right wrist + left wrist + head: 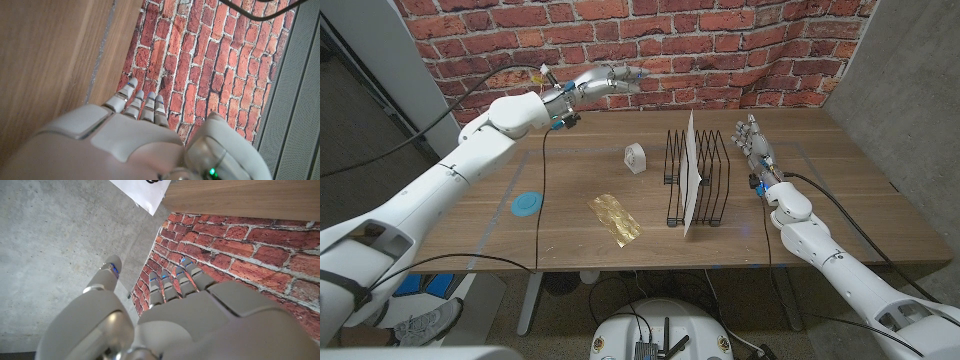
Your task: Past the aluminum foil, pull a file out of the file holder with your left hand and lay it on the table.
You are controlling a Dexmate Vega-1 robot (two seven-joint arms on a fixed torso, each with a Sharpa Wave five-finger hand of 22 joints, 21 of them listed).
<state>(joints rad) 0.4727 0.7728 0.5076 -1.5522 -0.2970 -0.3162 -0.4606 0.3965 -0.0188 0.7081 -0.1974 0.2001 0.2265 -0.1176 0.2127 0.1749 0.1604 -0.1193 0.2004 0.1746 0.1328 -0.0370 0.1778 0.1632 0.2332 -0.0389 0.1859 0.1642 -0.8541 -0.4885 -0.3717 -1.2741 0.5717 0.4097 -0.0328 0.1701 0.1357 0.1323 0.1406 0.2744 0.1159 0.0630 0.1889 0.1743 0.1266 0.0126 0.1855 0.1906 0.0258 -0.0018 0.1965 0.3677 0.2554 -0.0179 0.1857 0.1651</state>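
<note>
Left hand (603,80) is up at the frame's top, empty, fingers extended – coming down on the file (692,175) it could snag the holder (698,180) and drag it onto the foil (614,217).

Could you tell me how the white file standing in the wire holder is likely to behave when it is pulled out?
The file looks thin and flat, so probably light and bendy. It leans between the wires of the holder, so it may snag. That open-frame holder might shift or tip.
</note>
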